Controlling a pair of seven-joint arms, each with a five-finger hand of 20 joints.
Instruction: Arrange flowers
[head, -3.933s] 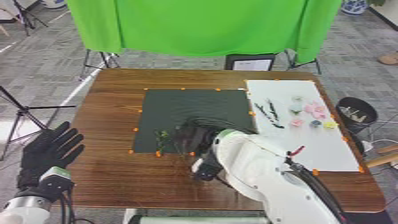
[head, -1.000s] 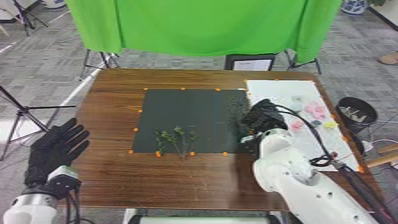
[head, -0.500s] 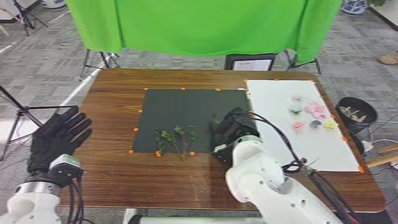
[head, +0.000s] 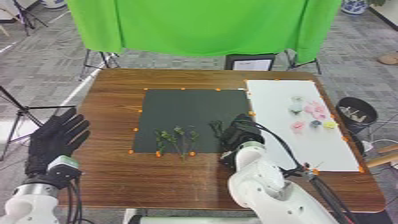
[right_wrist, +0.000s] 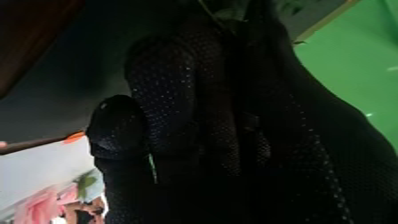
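My right hand (head: 240, 131) is over the right part of the dark mat (head: 191, 107), its fingers curled round a leafy green sprig (head: 216, 126). In the right wrist view, green leaves (right_wrist: 231, 13) and a thin stem show by the fingertips of the right hand (right_wrist: 209, 100). Several green sprigs (head: 178, 140) lie fanned on the mat's lower left, their stems pointing toward the near edge. Pink flowers (head: 314, 110), a yellow flower (head: 330, 124) and pale blooms (head: 296, 107) rest on the white sheet (head: 275, 100). At the table's left side, my left hand (head: 55, 142) is open.
Orange markers (head: 136, 129) line the mat and the sheet. A dark bin (head: 357, 112) stands beyond the table's right edge, and a green cloth (head: 195, 25) hangs behind the table. Bare brown wood (head: 115, 110) borders the mat on the left.
My right hand has carried the sprig left from the white sheet's edge onto the dark mat. Dark twigs seen earlier on the sheet are no longer there. The left hand has shifted slightly.
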